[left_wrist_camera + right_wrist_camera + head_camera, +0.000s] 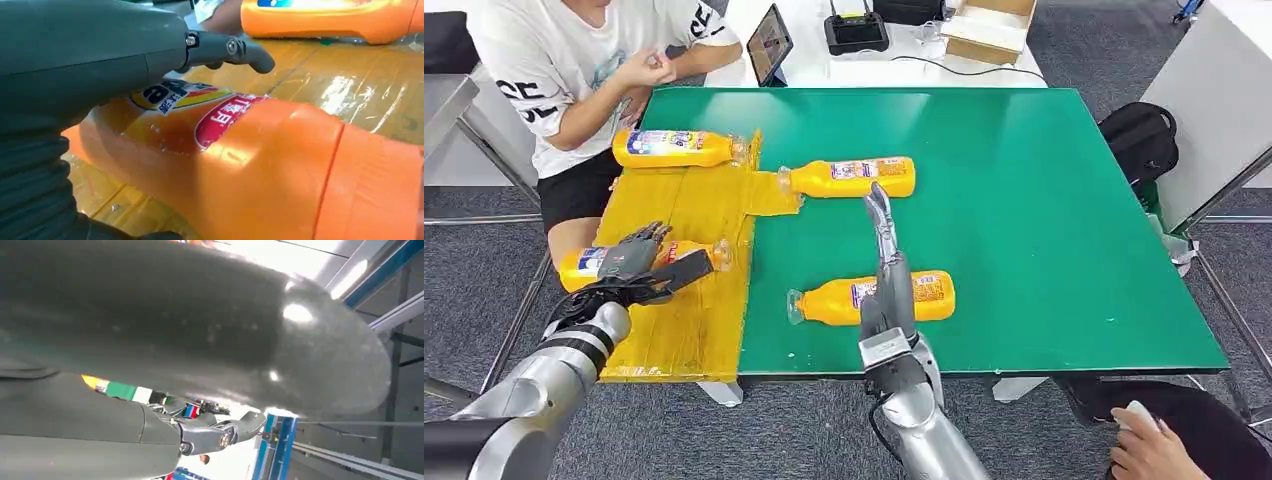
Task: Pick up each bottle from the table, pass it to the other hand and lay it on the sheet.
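— What's the surface in front of you, and the room?

— A green table point(1024, 200) with a yellow sheet point(689, 320) taped over its left part. Grey carpet under it, a white desk point(824, 60) beyond with a tablet point(770, 42) and a cardboard box point(989, 28). A person in a white shirt point(554, 70) sits at the far left corner, and another person's hand point(1149, 450) shows at the near right.

— Where are the bottles?

— Four orange ones, all lying flat. The far bottle point(679, 148) lies on the sheet, the middle bottle point(849, 177) on the green with its cap at the sheet's edge, the near bottle point(874, 297) on the green just beside the sheet. The fourth bottle point(584, 264) lies on the sheet's near left part.

— Your left hand?

— My left hand point(639, 262) is over the fourth bottle, fingers point(235, 50) draped across its label; it is not gripped.

— And the right?

— My right hand point(884, 265) hovers above the near bottle, fingers stretched forward and straight, holding nothing
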Robot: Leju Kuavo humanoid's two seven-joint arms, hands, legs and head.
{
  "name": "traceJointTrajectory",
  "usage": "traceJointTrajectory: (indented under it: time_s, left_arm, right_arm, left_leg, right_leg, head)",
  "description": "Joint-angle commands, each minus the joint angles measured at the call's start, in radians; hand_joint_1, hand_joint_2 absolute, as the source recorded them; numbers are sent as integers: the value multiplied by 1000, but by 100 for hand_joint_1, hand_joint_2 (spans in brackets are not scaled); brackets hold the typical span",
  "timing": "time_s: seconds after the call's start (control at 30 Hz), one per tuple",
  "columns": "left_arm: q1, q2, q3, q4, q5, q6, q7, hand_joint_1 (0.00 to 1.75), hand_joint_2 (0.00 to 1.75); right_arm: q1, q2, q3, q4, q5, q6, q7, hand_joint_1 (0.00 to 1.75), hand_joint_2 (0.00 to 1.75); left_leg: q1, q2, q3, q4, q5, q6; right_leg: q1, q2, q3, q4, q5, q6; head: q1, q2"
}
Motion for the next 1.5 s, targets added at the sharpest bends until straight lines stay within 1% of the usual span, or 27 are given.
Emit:
traceJointTrajectory:
  time_s: [0.03, 0.07, 0.2, 0.27, 0.37, 0.43, 0.47, 0.5, 0.6, 0.63, 0.77, 0.83, 0.87, 0.9, 1.0, 1.03, 1.07, 1.1, 1.17, 1.2, 1.27, 1.3, 1.33, 1.37, 1.43, 1.47, 1.5]
  left_arm:
    - [-11, -7, 21, 41, -9, -1, -27, 0, 175]
    - [-11, -7, 21, 40, -8, 0, -28, 0, 0]
    - [-18, -16, 70, 35, 61, -49, -79, 0, 0]
    - [-21, -21, 100, 30, 111, -104, -113, 0, 0]
    - [-21, -22, 105, 28, 121, -111, -120, 0, 0]
    - [-25, -30, 171, 15, 226, -205, -193, 0, 0]
    - [-35, -32, 209, 18, 285, -293, -211, 0, 0]
    - [-29, -35, 221, -10, 320, -304, -247, 0, 0]
    - [-4, -55, 251, -89, 455, -352, -334, 0, 0]
    - [14, -67, 264, -128, 538, -401, -379, 0, 0]
    - [76, -99, 270, -244, 746, -498, -419, 0, 0]
    - [103, -110, 252, -310, 858, -503, -417, 0, 0]
    - [110, -115, 250, -332, 894, -496, -417, 0, 0]
    - [119, -130, 263, -363, 936, -467, -427, 0, 0]
    - [129, -137, 254, -389, 954, -454, -423, 0, 0]
    - [145, -147, 254, -428, 979, -414, -439, 0, 0]
    - [153, -147, 241, -444, 985, -395, -440, 0, 0]
    - [173, -151, 221, -476, 978, -335, -443, 0, 175]
    - [181, -154, 213, -484, 979, -329, -443, 0, 175]
    - [191, -153, 204, -497, 976, -309, -441, 0, 175]
    - [242, -156, 161, -547, 945, -205, -444, 0, 175]
    - [271, -159, 145, -573, 939, -170, -444, 0, 175]
    - [311, -164, 127, -601, 931, -138, -444, 0, 175]
    - [340, -169, 120, -620, 935, -124, -444, 0, 175]
    - [388, -171, 90, -617, 890, -85, -430, 0, 175]
    - [403, -173, 72, -611, 855, -52, -429, 0, 175]
    - [408, -176, 65, -607, 848, -43, -430, 0, 175]
  right_arm:
    - [-26, -24, -9, 79, -6, 11, 7, 0, 0]
    - [-26, -24, -10, 80, -7, 11, 7, 0, 0]
    - [-29, -23, -18, 89, -8, 16, 7, 0, 0]
    - [-30, -23, -25, 95, -13, 14, 8, 0, 0]
    - [-31, -23, -27, 96, -14, 14, 9, 0, 0]
    - [-34, -23, -34, 110, -18, 17, 9, 0, 0]
    - [-34, -24, -38, 116, -20, 16, 10, 0, 0]
    - [-34, -21, -46, 120, -27, 18, 9, 0, 0]
    - [-32, -21, -55, 132, -31, 26, 8, 0, 0]
    - [-32, -20, -56, 136, -31, 32, 6, 0, 0]
    - [-34, -15, -56, 150, -25, 41, 1, 0, 0]
    - [-34, -13, -57, 156, -19, 41, 2, 0, 0]
    - [-34, -14, -56, 158, -13, 40, 4, 0, 0]
    - [-35, -18, -51, 164, 2, 37, 11, 0, 0]
    - [-37, -22, -47, 169, 11, 40, 15, 0, 0]
    - [-46, -37, -33, 178, 44, 40, 29, 0, 0]
    - [-53, -48, -24, 185, 78, 33, 53, 0, 175]
    - [-62, -64, -23, 190, 100, 40, 72, 0, 175]
    - [-67, -72, -32, 189, 100, 45, 75, 0, 175]
    - [-71, -79, -32, 193, 112, 51, 91, 0, 175]
    - [-95, -125, -26, 198, 198, 65, 178, 0, 175]
    - [-118, -162, -9, 216, 253, 99, 239, 0, 175]
    - [-143, -198, -10, 231, 298, 133, 291, 0, 175]
    - [-163, -222, -14, 250, 320, 167, 322, 0, 175]
    - [-190, -268, -31, 290, 347, 212, 372, 0, 175]
    - [-198, -283, -39, 301, 357, 215, 374, 0, 175]
    - [-200, -286, -48, 304, 358, 214, 371, 0, 175]
  left_leg:
    - [0, 1, 6, -1, -2, 2]
    - [0, 1, 4, -1, -1, 1]
    - [0, 1, 6, -1, -2, 2]
    - [0, 0, 3, -1, -1, 1]
    - [1, 0, 5, -1, -2, 2]
    - [0, 0, 6, -1, -1, 2]
    - [0, -1, 3, -1, -1, 1]
    - [1, -1, 6, -1, -1, 2]
    - [0, -2, 4, -1, 0, 1]
    - [0, -1, 5, -1, -1, 2]
    - [0, -1, 6, -1, -1, 2]
    - [0, 0, 7, -1, -2, 2]
    - [0, 0, 4, -1, -1, 1]
    - [0, 0, 6, -1, -2, 2]
    - [0, -1, 4, -1, -1, 1]
    - [1, 0, 6, 0, -2, 2]
    - [0, 0, 4, 0, -1, 2]
    - [0, 0, 6, 0, -2, 2]
    - [0, 0, 2, -1, 0, 1]
    - [0, 0, 4, -1, -1, 2]
    - [0, 0, 4, -1, -1, 2]
    - [0, 0, 6, -1, -2, 3]
    - [-1, 0, 5, -2, -1, 2]
    - [0, 1, 6, -2, -1, 2]
    - [-1, 0, 6, -2, -1, 2]
    - [-1, 1, 9, -2, -2, 3]
    - [-1, -1, 6, -2, -1, 2]
  right_leg:
    - [1, 0, 6, -2, -1, -3]
    - [1, 0, 4, -1, 0, -2]
    - [1, -1, 7, -2, -2, -3]
    - [1, -1, 3, -1, 0, -1]
    - [1, -1, 6, -2, -1, -3]
    - [1, -1, 6, -2, -1, -3]
    - [0, -1, 4, -1, -1, -2]
    - [1, -2, 6, -2, -1, -3]
    - [1, -2, 5, -1, -1, -2]
    - [1, -2, 6, -2, -1, -2]
    - [1, -2, 6, -2, -2, -2]
    - [1, -1, 7, -2, -2, -3]
    - [1, -1, 5, -2, -1, -2]
    - [1, -1, 7, -2, -2, -3]
    - [1, -2, 4, -1, -1, -2]
    - [1, -2, 6, -2, -2, -3]
    - [1, -1, 5, -1, -1, -2]
    - [1, -1, 6, -2, -1, -3]
    - [0, 0, 3, -1, 0, -1]
    - [1, -1, 5, -2, -1, -2]
    - [1, -1, 5, -2, -1, -2]
    - [1, -1, 7, -3, -1, -3]
    - [0, -1, 5, -3, 0, -1]
    - [1, 0, 7, -3, -1, -2]
    - [0, 0, 7, -3, -1, -1]
    - [0, -1, 10, -4, -1, -2]
    - [-1, -2, 7, -3, -1, -1]
  head:
    - [0, 0]
    - [0, 0]
    - [0, 0]
    - [0, 0]
    - [0, 0]
    - [0, 0]
    - [0, 0]
    - [0, 0]
    - [0, 0]
    - [0, 0]
    - [1, 0]
    - [0, 0]
    - [0, 0]
    - [0, 0]
    - [0, 0]
    - [0, 0]
    - [0, 0]
    - [0, 0]
    - [0, 0]
    - [0, 0]
    - [0, 0]
    - [1, 0]
    - [0, 0]
    - [0, 0]
    - [0, 0]
    - [0, 0]
    - [1, 0]
